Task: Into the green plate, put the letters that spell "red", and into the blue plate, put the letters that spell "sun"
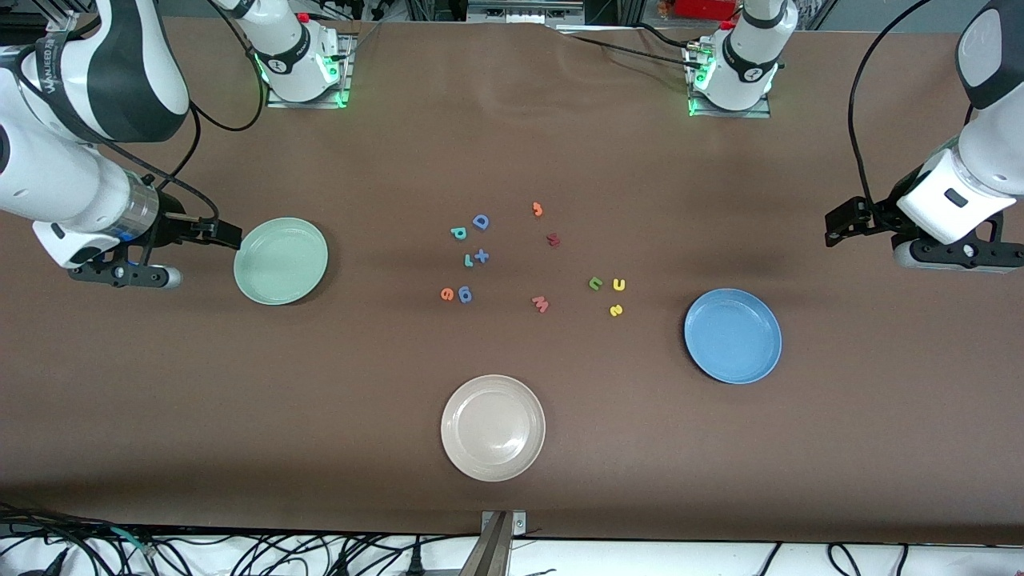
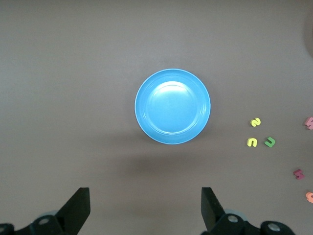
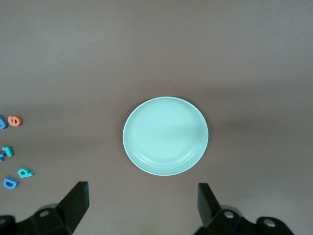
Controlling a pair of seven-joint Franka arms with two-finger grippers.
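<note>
While both grippers hang spread, the round green plate (image 1: 281, 261) and blue plate (image 1: 733, 335) lie bare

Brown table (image 1: 512, 144) (cables along edge)
</note>
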